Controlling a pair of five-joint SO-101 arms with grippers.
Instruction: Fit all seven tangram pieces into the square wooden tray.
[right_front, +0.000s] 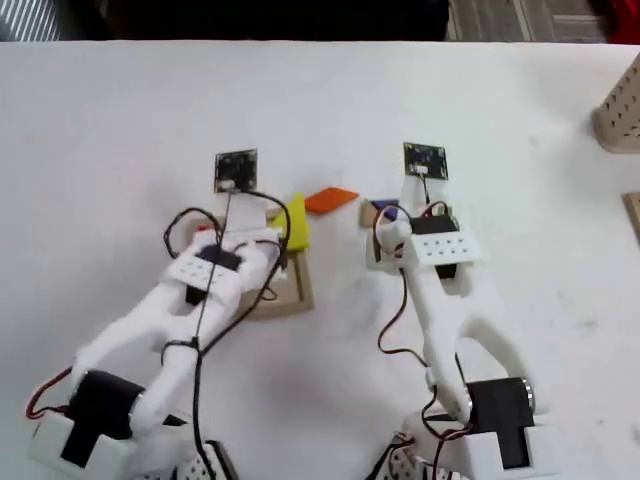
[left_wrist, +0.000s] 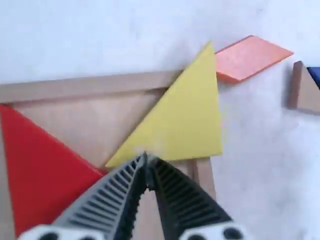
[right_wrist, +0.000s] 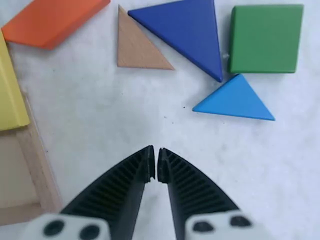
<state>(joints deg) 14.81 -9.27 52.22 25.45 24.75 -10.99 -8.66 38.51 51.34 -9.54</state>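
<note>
The square wooden tray (right_front: 290, 300) lies under my left arm. A red triangle (left_wrist: 40, 170) sits inside it. A yellow triangle (left_wrist: 180, 120) lies tilted across the tray's rim (left_wrist: 75, 86), partly over the table. My left gripper (left_wrist: 147, 161) is shut, its tips at the yellow triangle's near edge. My right gripper (right_wrist: 154, 164) is shut over bare table, holding nothing. Beyond it lie an orange parallelogram (right_wrist: 50, 20), a plain wood triangle (right_wrist: 135, 47), a dark blue triangle (right_wrist: 187, 27), a green square (right_wrist: 265, 37) and a light blue triangle (right_wrist: 235, 100).
In the high view the yellow triangle (right_front: 295, 222) and orange parallelogram (right_front: 331, 200) lie between the two arms. A pale perforated block (right_front: 622, 115) stands at the table's far right edge. White table stretches wide behind the arms.
</note>
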